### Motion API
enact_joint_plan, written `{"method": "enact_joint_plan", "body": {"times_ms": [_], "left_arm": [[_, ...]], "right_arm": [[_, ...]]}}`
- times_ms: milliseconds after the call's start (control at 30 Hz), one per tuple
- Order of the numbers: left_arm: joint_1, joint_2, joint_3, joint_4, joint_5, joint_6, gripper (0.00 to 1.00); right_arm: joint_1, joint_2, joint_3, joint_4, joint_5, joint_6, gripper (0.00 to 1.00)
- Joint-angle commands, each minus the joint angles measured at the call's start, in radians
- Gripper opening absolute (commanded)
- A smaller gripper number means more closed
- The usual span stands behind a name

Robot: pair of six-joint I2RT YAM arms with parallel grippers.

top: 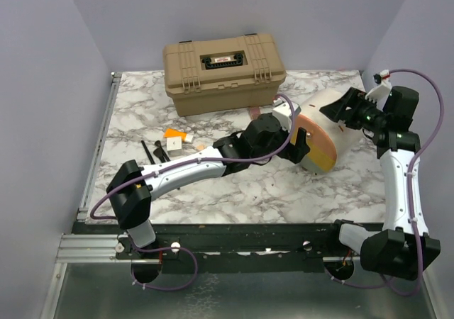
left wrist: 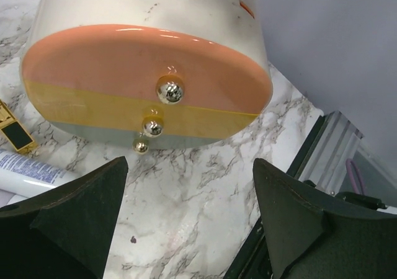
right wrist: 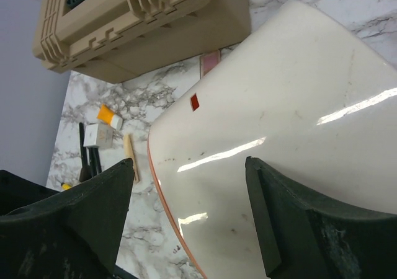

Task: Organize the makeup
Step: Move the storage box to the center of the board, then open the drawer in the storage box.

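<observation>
1. Top external view is showing me the makeup (top: pixel 172 140) lying scattered on the marble table (top: pixel 284 191) left of centre, in front of the tan case (top: pixel 223 71) and apart from both grippers; neither arm is working on it, so I am judging the sorting not yet begun.
2. Left gripper (left wrist: pixel 189 164) is hovering with its jaws spread wide and nothing between them, facing the orange end of the makeup organizer (left wrist: pixel 149 56); if I am closing from here, the fingers are likely to be pinching air or glancing off the gold knobs (left wrist: pixel 169 92), which are looking small and slick.
3. Right gripper (right wrist: pixel 189 162) is standing open too, straddling the glossy cream shell of the makeup organizer; I am judging that shell slippery and broad for these jaws, so a squeeze may be squirting it sideways.
4. The makeup organizer is standing upright on its base; a shove from either arm is risking driving it onto the white tube (left wrist: pixel 25 170) and the gold-edged piece (left wrist: pixel 12 130) just beside it, or toward the orange tube (right wrist: pixel 107 116) and black brushes (right wrist: pixel 84 149).
5. Both arms are crowding one object; I am worrying about the wrists colliding if both are advancing together.
</observation>
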Motion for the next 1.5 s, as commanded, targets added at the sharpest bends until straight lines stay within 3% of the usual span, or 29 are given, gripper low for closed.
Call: {"method": "enact_joint_plan", "body": {"times_ms": [0,200,500,667,800,967,1467], "left_arm": [[-0.013,0.043,0.057,-0.008,-0.038,-0.033,0.83],[-0.012,0.11,0.128,-0.007,-0.043,0.008,0.8],[-0.011,0.191,0.187,-0.005,-0.132,0.066,0.61],[-0.012,0.222,0.235,-0.009,-0.148,0.106,0.58],[-0.009,0.263,0.279,-0.015,-0.083,0.169,0.58],[-0.01,0.273,0.272,-0.004,-0.085,0.093,0.5],[-0.009,0.284,0.283,-0.022,-0.083,0.124,0.34]], "right_arm": [[0.006,-0.024,-0.073,-0.051,0.069,0.001,0.8],[0.006,-0.027,-0.065,-0.102,0.083,-0.036,0.81],[0.006,-0.029,-0.079,-0.083,0.029,-0.025,0.82],[0.006,-0.026,-0.076,-0.089,0.039,-0.031,0.79],[0.006,-0.011,-0.068,-0.111,0.039,-0.039,0.78],[0.006,-0.009,-0.059,-0.118,0.048,-0.039,0.78],[0.006,0.024,-0.047,-0.137,0.039,-0.04,0.78]]}}
